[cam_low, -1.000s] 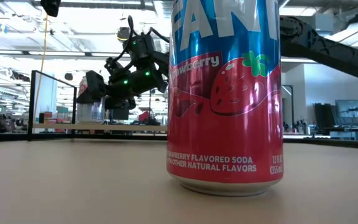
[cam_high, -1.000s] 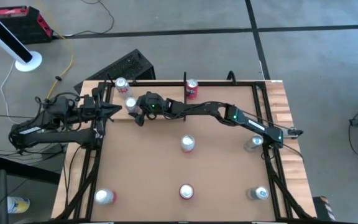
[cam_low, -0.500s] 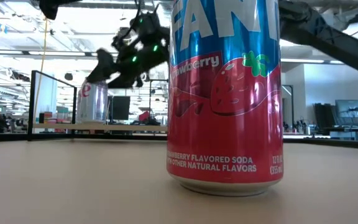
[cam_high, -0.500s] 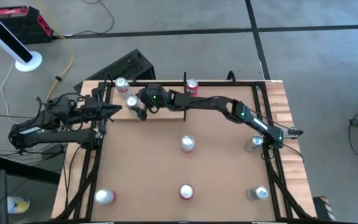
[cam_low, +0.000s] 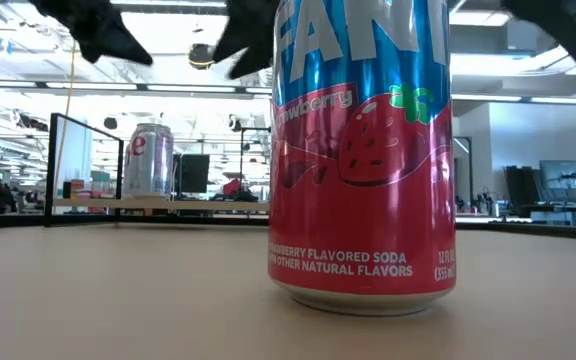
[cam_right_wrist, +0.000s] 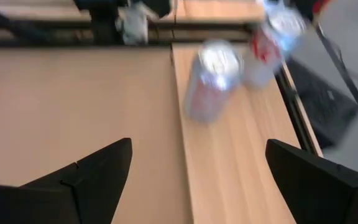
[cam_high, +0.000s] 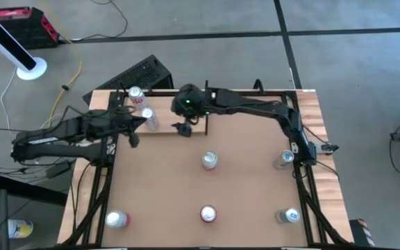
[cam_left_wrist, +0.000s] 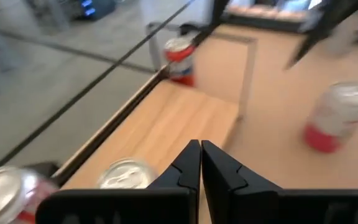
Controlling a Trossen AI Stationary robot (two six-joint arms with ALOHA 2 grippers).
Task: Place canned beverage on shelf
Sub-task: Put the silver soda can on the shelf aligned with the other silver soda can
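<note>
The pale wood shelf (cam_high: 176, 127) lies along the table's far left, with a thin black upright (cam_high: 207, 123) at its right end. A silver can (cam_high: 149, 119) stands upright on its base on the shelf; it also shows in the right wrist view (cam_right_wrist: 210, 81) and the low view (cam_low: 148, 160). A second can (cam_high: 136, 94) stands behind it. My right gripper (cam_high: 182, 128) is open and empty over the shelf, to the right of the silver can. My left gripper (cam_high: 136, 130) is shut and empty just left of the silver can (cam_left_wrist: 126, 175).
Several more cans stand on the brown tabletop: one at the middle (cam_high: 209, 160), one at the right (cam_high: 283, 160), three along the near edge. The strawberry soda can (cam_low: 363, 150) fills the low view. A red can (cam_left_wrist: 180, 59) stands beyond the shelf's upright.
My right gripper has let go of the silver can, which now stands on the shelf, and has risen and drawn back toward the table's right. My left gripper has reached toward the shelf, closer to the silver can.
</note>
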